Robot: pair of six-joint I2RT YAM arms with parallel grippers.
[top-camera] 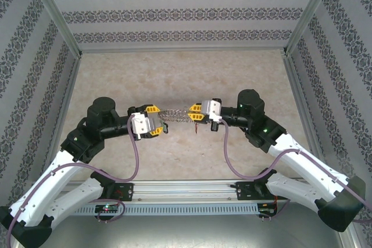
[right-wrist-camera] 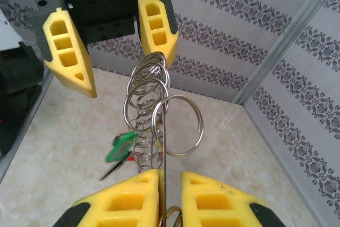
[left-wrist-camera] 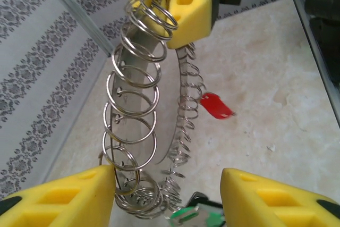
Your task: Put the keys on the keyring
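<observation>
Operator: Fingers (right-wrist-camera: 127, 203) of the right gripper (right-wrist-camera: 169, 175): what are they doing?

Technician: They are pressing together on the keyring (left-wrist-camera: 142, 73). They are pinching one end of its band edge-on, with hardly any gap showing between them.

Operator: And the left gripper (left-wrist-camera: 167, 173)?

Technician: Its fingers (left-wrist-camera: 58, 198) are standing roughly half open and are gripping nothing. The opposite end of the keyring is sitting inside that gap, close against one finger and apart from the other.

Operator: How is the keyring lying?

Technician: It is hanging above the table (left-wrist-camera: 276, 78). Its long axis is running straight from one gripper to the other, and small split rings are crowding its rim.

Operator: Where is the key?

Technician: One red key (left-wrist-camera: 215, 104) is dangling beside the rim. In the top view it is hanging near the right gripper's end. It is threaded on. A green-headed key (left-wrist-camera: 192, 217) is hanging under the ring.

Operator: What is the next move depending on?

Technician: Probably on the left fingers closing squarely across the band lying between them. The left arm is the nearer one to that end.
</observation>
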